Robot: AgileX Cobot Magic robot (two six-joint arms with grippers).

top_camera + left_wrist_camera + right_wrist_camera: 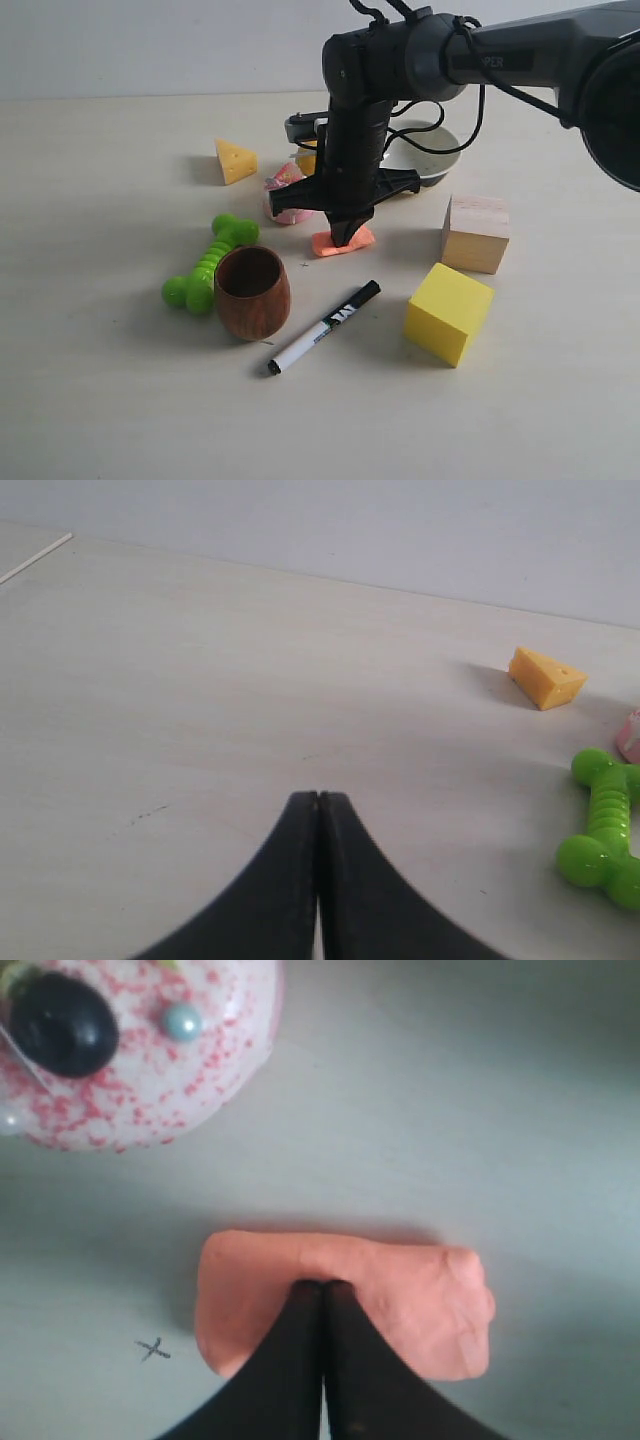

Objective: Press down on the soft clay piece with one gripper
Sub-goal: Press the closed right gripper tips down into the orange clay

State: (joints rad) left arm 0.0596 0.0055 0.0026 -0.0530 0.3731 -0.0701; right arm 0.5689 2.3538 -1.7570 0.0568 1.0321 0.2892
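The salmon-orange soft clay piece (343, 242) (420, 1300) lies flat on the table, between the pink-and-white cake piece (287, 198) (130, 1050) and the marker (325, 327). My right gripper (346, 238) (322, 1285) points straight down, shut, and its joined tips rest on the top of the clay near its middle. My left gripper (318, 796) is shut over bare table, with nothing between its fingers; it does not show in the exterior view.
Round the clay stand a brown wooden cup (252, 292), a green toy bone (207, 264) (603, 830), a yellow cheese wedge (235, 161) (546, 677), a wooden block (476, 233), a yellow cube (449, 313) and a white bowl (428, 158) behind the arm.
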